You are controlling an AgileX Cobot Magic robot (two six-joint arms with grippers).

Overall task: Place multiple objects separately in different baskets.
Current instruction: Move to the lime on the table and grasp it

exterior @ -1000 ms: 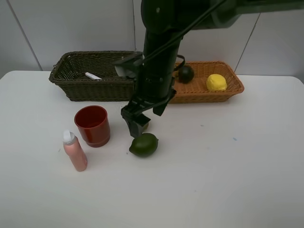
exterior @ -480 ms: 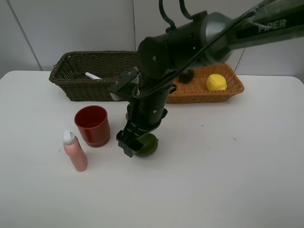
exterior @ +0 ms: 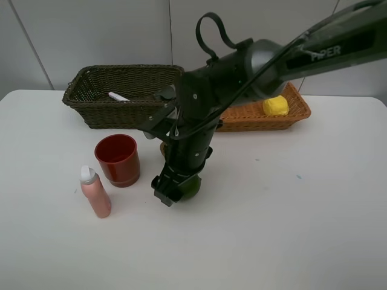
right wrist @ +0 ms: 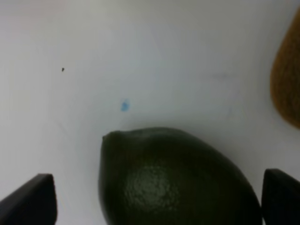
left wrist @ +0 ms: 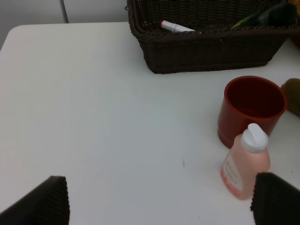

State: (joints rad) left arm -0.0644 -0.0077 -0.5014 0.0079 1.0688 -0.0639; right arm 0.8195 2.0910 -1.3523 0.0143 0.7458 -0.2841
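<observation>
Sorted so far, as far as can be seen: white marker (exterior: 118,96) lying in the dark olive basket (exterior: 91,112); yellow lemon (exterior: 275,106) in the orange-tan basket (exterior: 296,115). The arm hides much of the orange-tan basket, so there may be more inside that I cannot make out.

Out on the white table (exterior: 290,229): red cup (exterior: 118,158), upright; pink spray bottle (exterior: 95,194), upright, just beside the cup; green lime (right wrist: 173,183); brown kiwi (right wrist: 287,84), near the lime, mostly behind the arm when seen from above.

Right gripper (right wrist: 154,199) is down at the lime, jaws spread wide with a finger on either side of it, not closed on it, nothing held. Left gripper (left wrist: 159,201) gaping too, empty, over bare table and apart from cup and bottle.

Judgement: under half done. Lime looks to be the item in hand; kiwi, cup and bottle wait their turn
</observation>
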